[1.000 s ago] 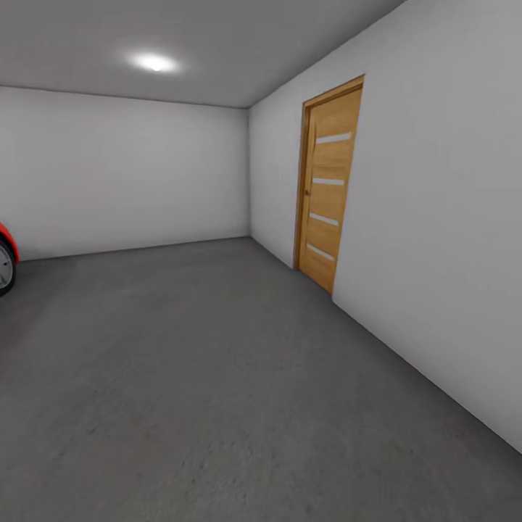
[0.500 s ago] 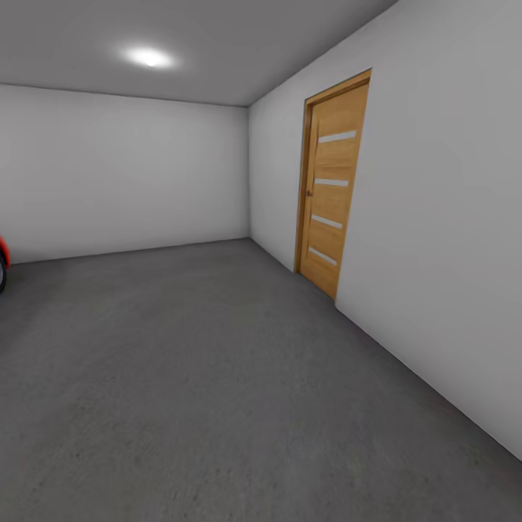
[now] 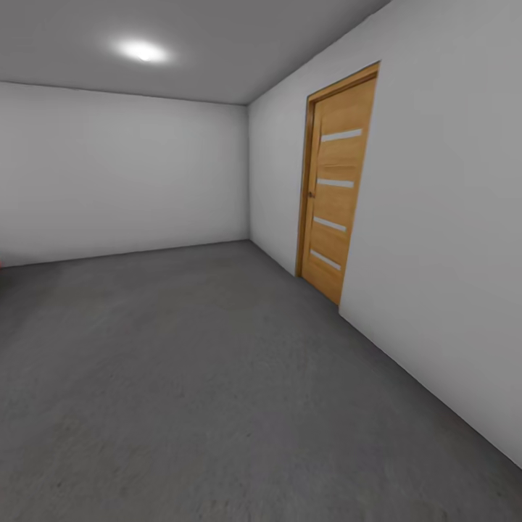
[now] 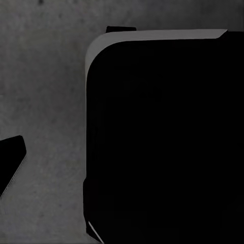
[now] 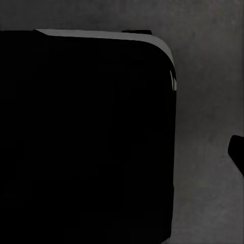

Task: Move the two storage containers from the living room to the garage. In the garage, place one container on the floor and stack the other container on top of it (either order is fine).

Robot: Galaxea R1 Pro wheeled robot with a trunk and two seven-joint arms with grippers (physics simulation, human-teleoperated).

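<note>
Here, label by label:

Storage containers: not to be made out in these frames; whereabouts not tellable.

Garage: bare room, white-grey walls, grey ceiling with one spotlight (image 3: 143,51) lit.

Floor (image 3: 188,377): dark grey, rough, running wide from the near edge to the far wall (image 3: 123,170).

Step in hand: by judgement, travel inside the garage, either heading out toward the living room for a container or scouting a drop spot; nothing stacked here as yet.

Next move: likely steering toward the wooden door (image 3: 335,181), or choosing a patch of floor well off the walls for the first container.

Left gripper: state not tellable; left wrist view looks down on grey floor past a large black rounded body (image 4: 162,137), with a dark tip at one border that may be a finger.

Right gripper: state likewise not tellable; right wrist view much the same, black rounded body (image 5: 86,137) over floor, small dark tip at the border.

Held load: none visible; cannot confirm.

Edges: right wall (image 3: 442,239) close alongside, meeting the floor on a long slanting line; door set in it, shut, midway along.

Open room: broad to the left and ahead; tight on the right.
</note>
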